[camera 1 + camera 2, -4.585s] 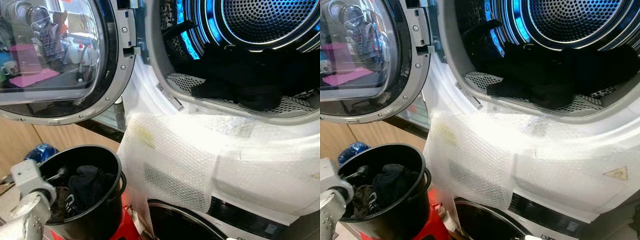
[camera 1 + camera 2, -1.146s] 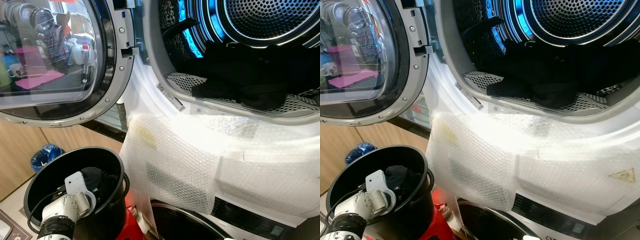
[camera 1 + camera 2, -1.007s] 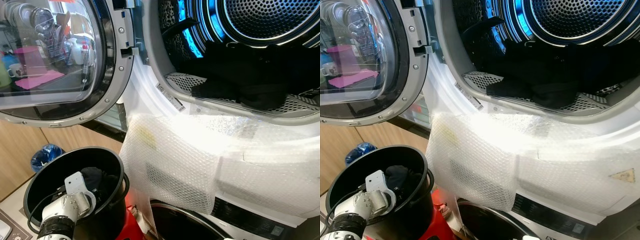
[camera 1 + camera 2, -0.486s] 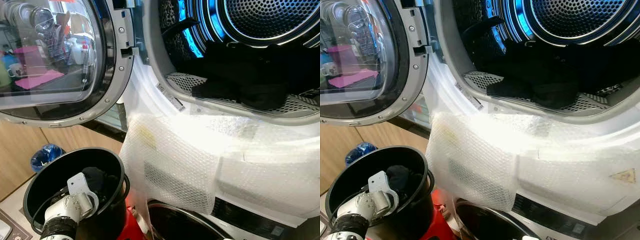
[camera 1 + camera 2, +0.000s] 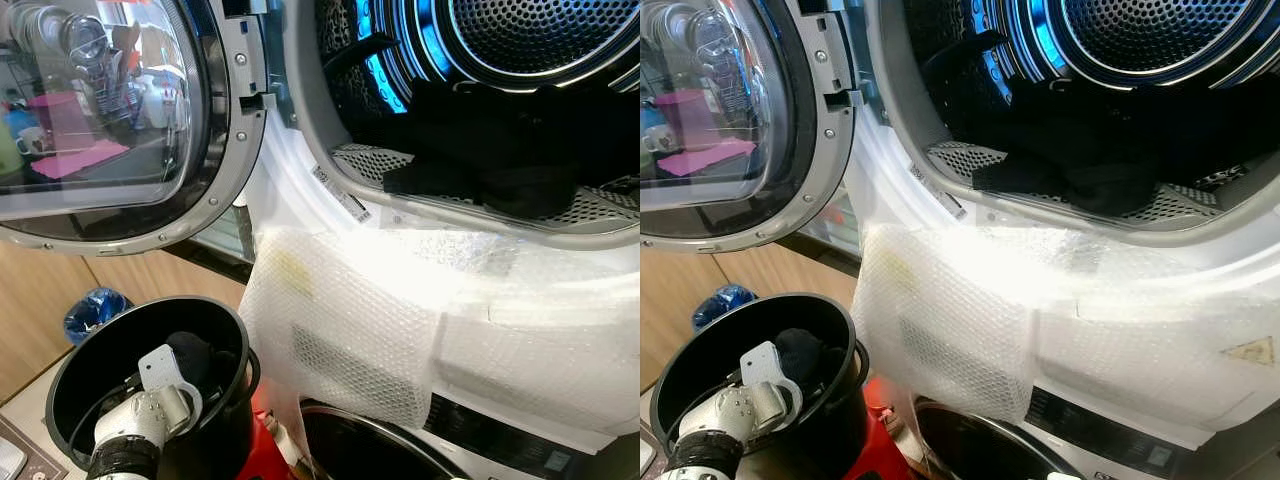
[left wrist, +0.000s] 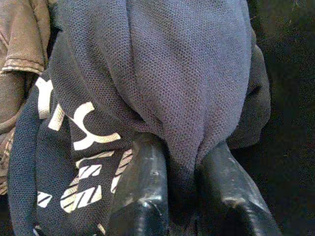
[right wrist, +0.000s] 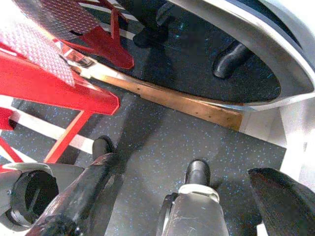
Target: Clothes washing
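The left gripper (image 6: pixel 179 196), down inside the round black plastic bucket (image 5: pixel 90 345), pinches a fold of dark navy mesh garment (image 6: pixel 162 78) between its 2 fingers, the open blue-lit washer drum (image 5: pixel 480 90) lying up and to its right.

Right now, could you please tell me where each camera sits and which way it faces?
Eye views: on the head, facing forward and down at the open drum and bucket; left arm reaches into the bucket.
Left wrist view: inside the bucket, jaws pinching a navy garment.
Right wrist view: low, facing the floor and red stand; jaws spread.
Eye and left wrist views share the bucket's clothes.
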{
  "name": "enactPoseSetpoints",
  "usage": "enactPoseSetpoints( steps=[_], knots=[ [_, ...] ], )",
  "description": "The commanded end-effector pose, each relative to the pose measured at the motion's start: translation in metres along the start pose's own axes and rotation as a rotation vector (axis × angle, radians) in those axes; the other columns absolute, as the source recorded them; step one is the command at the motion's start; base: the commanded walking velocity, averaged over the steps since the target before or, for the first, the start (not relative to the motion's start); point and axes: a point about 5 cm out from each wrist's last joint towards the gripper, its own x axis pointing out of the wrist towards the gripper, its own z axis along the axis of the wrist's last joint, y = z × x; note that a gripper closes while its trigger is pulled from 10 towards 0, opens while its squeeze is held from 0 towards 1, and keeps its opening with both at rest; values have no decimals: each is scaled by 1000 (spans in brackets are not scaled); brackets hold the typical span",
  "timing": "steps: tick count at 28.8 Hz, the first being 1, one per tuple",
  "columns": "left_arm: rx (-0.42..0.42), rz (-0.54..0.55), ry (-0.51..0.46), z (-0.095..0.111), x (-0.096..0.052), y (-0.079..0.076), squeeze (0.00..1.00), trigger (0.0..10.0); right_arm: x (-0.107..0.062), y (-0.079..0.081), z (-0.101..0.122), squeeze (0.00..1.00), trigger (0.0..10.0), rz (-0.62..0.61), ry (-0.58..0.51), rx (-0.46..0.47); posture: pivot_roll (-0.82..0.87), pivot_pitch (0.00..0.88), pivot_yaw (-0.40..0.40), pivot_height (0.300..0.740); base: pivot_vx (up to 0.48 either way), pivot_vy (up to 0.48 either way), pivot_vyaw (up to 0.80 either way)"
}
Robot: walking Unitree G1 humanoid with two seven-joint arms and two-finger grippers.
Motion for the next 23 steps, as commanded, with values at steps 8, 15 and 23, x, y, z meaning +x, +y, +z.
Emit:
enactPoseSetpoints(
  steps=[8, 15, 23],
  knots=[
    [-26, 15, 27, -15, -2, 7, 0, 0, 0, 5, -10, 0, 10000, 12, 29, -8, 19, 0, 81, 740, 0, 0, 0],
    [-40, 41, 5, -16, -8, 13, 0, 0, 1, 9, -12, 0, 10000, 22, 37, -29, 35, 0, 77, 740, 0, 0, 0],
    [-80, 22, -148, 3, -22, 10, 0, 0, 1, 10, -8, 0, 10000, 25, 28, -52, 46, 0, 68, 740, 0, 0, 0]
  ],
)
